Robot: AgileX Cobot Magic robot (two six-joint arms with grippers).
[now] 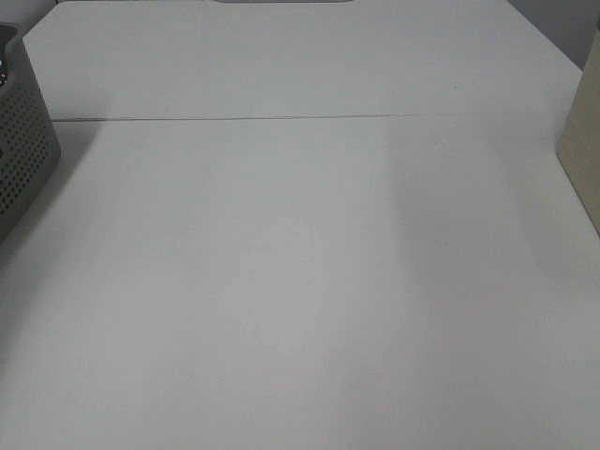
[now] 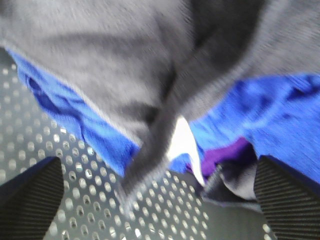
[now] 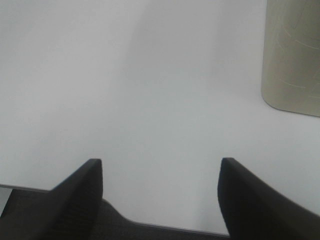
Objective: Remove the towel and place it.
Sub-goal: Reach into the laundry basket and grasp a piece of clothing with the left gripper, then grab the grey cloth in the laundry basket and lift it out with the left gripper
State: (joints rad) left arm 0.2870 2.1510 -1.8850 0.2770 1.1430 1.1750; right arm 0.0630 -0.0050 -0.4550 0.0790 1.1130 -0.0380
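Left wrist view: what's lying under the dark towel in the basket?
Beneath the towel I see blue cloth, a purple piece and a white scrap, all in the perforated basket. Anything deeper is covered.

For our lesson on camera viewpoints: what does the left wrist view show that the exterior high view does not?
Only the left wrist view shows the dark towel bunched over blue cloth and purple cloth, with the left tool open near them. Only the exterior high view shows the white table and a beige container at its right edge. Both show the grey perforated basket.
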